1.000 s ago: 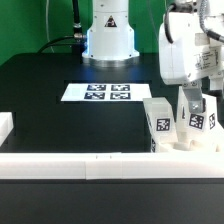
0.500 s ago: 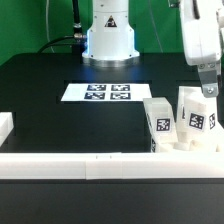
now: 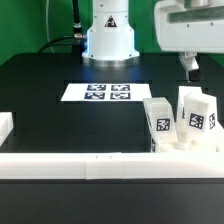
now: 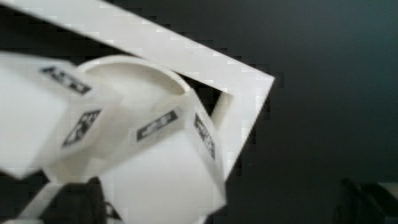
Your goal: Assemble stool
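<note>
Three white stool legs with black-and-white tags stand upright at the exterior view's right, close together. They rise from the white seat (image 3: 186, 147), which is mostly hidden behind the front bar. My gripper (image 3: 189, 67) hangs well above the right leg, open and empty. In the wrist view the round seat (image 4: 128, 78) and tagged legs (image 4: 169, 130) lie below my gripper (image 4: 222, 205), whose dark fingers (image 4: 68, 205) stand far apart.
The marker board (image 3: 108, 92) lies mid-table before the robot base (image 3: 108, 35). A long white bar (image 3: 90, 164) edges the front, with a white block (image 3: 5, 126) at the exterior view's left. The bars' corner (image 4: 240, 75) frames the seat.
My gripper was down around the right leg a second ago. It has let go and risen straight up, leaving the leg standing.
</note>
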Action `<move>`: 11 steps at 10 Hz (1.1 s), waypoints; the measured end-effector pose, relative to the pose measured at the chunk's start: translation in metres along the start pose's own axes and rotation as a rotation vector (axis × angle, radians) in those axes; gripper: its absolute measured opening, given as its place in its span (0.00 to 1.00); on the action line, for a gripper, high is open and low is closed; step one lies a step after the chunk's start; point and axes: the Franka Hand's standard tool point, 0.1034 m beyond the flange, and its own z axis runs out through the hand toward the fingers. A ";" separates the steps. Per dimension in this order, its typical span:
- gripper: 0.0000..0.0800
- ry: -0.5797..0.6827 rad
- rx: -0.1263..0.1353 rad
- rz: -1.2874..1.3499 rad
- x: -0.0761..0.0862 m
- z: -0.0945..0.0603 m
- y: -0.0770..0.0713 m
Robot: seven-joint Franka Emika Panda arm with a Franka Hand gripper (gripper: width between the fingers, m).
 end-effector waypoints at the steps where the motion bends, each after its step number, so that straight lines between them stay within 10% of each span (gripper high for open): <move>1: 0.81 -0.013 -0.030 -0.058 0.001 0.000 -0.004; 4: 0.81 -0.002 -0.027 -0.253 0.005 0.000 -0.004; 7: 0.81 0.008 -0.125 -0.653 0.007 -0.001 0.000; 11: 0.81 0.006 -0.152 -0.926 0.009 -0.001 -0.002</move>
